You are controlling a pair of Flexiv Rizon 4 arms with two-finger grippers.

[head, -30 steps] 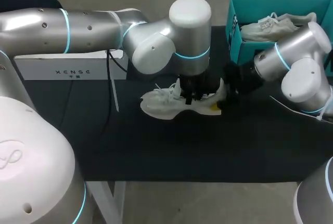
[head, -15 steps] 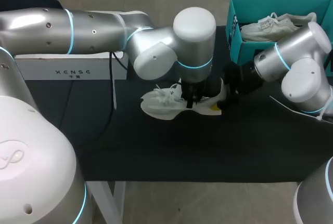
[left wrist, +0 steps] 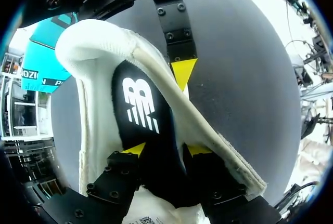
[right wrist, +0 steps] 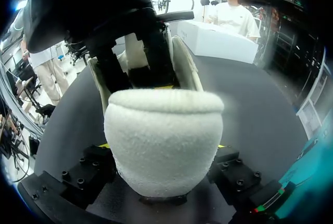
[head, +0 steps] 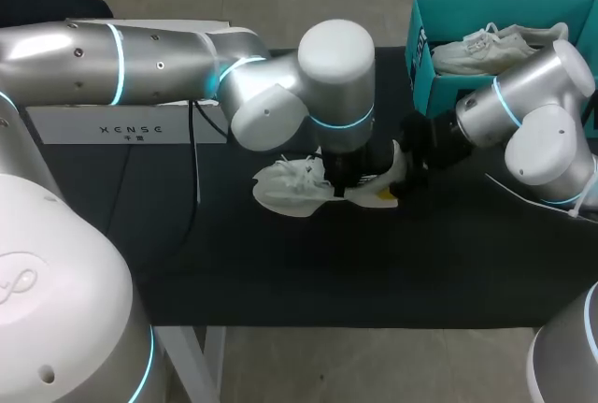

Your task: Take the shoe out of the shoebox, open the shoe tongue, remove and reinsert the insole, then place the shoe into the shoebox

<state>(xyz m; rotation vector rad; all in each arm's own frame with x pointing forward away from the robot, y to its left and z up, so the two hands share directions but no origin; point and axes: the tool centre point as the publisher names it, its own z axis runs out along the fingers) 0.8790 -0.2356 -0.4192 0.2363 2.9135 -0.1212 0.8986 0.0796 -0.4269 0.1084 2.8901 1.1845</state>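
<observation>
Head view: shoe [head: 294,186] on table [head: 280,263], outside shoebox [head: 425,57]. Left wrist: left gripper [left wrist: 167,149] is open at the insole [left wrist: 140,109]; right wrist: right gripper [right wrist: 162,145] clamps the heel [right wrist: 164,130]. Risk: heel grip slips and the shoe drags along with the insole.

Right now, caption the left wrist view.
Left tool inside the white shoe at its black insole; right tool clamps the heel.

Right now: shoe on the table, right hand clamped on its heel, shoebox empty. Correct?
Not quite: the shoebox isn't empty. The head view shows a second shoe lying inside it. The rest is right: the shoe is on the table, and the right hand is clamped on its heel.
</observation>
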